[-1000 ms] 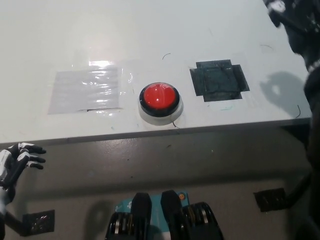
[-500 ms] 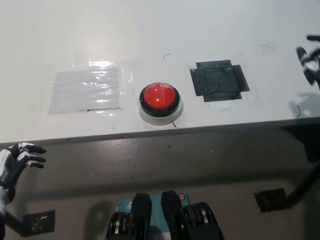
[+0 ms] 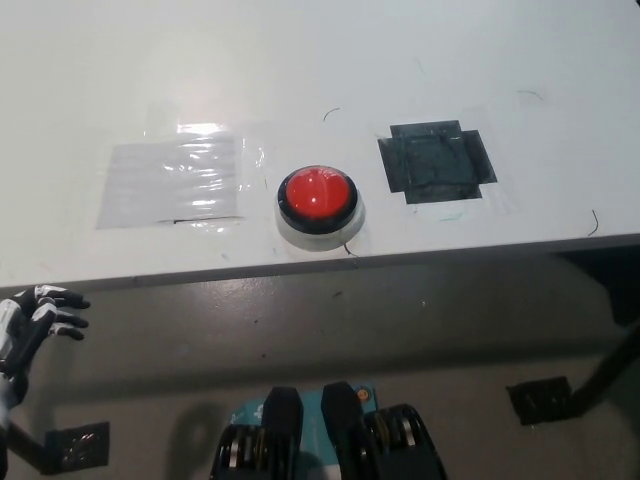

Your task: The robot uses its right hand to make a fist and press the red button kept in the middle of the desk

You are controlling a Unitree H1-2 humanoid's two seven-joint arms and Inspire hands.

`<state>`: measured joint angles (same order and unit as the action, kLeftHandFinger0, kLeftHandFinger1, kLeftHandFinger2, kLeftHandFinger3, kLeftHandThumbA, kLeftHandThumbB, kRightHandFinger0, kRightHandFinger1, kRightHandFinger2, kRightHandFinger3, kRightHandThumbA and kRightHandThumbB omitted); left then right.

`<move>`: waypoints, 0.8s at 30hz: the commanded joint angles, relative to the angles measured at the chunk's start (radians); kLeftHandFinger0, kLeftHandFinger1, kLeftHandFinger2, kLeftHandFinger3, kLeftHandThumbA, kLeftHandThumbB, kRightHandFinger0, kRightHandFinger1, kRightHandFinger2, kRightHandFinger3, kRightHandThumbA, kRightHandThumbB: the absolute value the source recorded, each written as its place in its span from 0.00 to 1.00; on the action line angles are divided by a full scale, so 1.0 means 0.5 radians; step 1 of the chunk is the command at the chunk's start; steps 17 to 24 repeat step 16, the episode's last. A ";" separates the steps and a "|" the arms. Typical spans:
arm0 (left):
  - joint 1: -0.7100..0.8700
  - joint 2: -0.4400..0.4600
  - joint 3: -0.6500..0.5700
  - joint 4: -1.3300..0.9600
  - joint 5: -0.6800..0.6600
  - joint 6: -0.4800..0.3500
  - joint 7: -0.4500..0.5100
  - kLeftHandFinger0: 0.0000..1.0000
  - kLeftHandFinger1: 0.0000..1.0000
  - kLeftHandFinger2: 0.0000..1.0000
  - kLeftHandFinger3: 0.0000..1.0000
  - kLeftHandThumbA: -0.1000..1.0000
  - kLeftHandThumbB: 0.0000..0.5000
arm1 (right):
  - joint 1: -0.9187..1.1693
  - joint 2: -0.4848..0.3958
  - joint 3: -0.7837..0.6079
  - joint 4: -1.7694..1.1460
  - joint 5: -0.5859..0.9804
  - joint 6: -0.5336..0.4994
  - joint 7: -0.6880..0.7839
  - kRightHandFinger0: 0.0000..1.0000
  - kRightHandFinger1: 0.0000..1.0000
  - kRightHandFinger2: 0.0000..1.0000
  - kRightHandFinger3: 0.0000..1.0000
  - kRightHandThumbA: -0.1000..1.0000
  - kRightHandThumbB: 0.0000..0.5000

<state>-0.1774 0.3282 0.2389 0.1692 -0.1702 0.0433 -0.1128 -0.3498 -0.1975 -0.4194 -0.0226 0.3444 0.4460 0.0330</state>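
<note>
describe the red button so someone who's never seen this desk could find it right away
On the white desk, look near the front edge, about midway along. Between a clear shiny plastic sheet and a dark taped square patch sits the round red dome button, ringed in black on a white base; it is the only red, raised thing there.

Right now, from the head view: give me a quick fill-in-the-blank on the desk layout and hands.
1. The red button sits between the clear plastic patch and the ____ tape patch.
2. The only hand in view is the ____ left hand.
3. That hand rests at the picture's lower left, below the desk edge, its fingers ____.

Missing words: dark; white; apart
</note>
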 commanded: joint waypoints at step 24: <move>-0.018 0.021 0.017 -0.064 -0.001 0.000 0.022 0.48 0.48 0.54 0.50 0.63 0.01 | 0.018 -0.137 0.013 -0.019 0.045 0.048 -0.004 0.49 0.50 0.57 0.72 0.69 0.30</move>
